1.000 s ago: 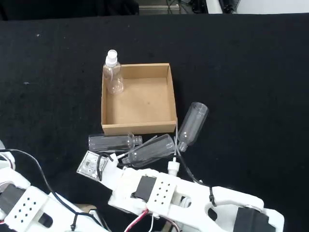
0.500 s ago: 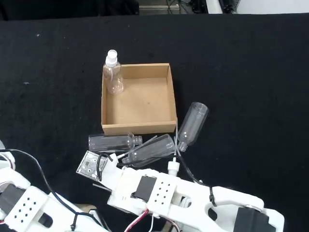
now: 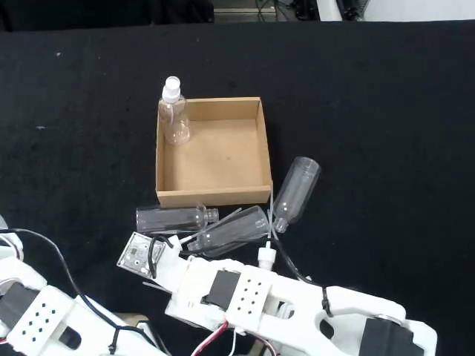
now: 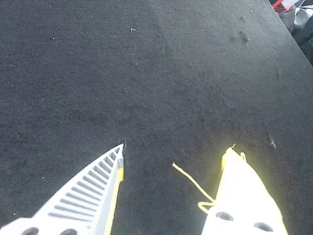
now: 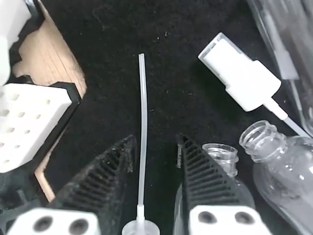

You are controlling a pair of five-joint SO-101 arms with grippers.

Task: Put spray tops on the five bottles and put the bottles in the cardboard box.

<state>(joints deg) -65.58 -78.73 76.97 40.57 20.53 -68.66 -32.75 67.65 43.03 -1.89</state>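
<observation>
While the cardboard box [image 3: 159, 159] sits open on the black table cloth [image 3: 386, 111], a capped bottle [image 3: 173, 111] stands upright in its far corner, against the wall. Outside the box's near wall, the side toward the arms, a first open bottle [image 3: 174, 219] lies along that wall. A second open bottle [image 3: 230, 231] lies slanted just beside it. A third open bottle [image 3: 295, 189] lies off the box's near corner, its neck pointing toward the arms.

The right gripper [image 5: 155, 139] is low over the cloth by those bottles. Its black fingers are spread, and the thin tube of a spray top [image 5: 141, 147] runs down the gap, clear of both fingertips. A loose spray top [image 5: 242, 81] lies near two open bottle necks; it may be the white one seen from above beyond the second bottle.

The left gripper [image 4: 175, 149] hangs over bare cloth well apart from the box, its fingers spread with nothing between them.
</observation>
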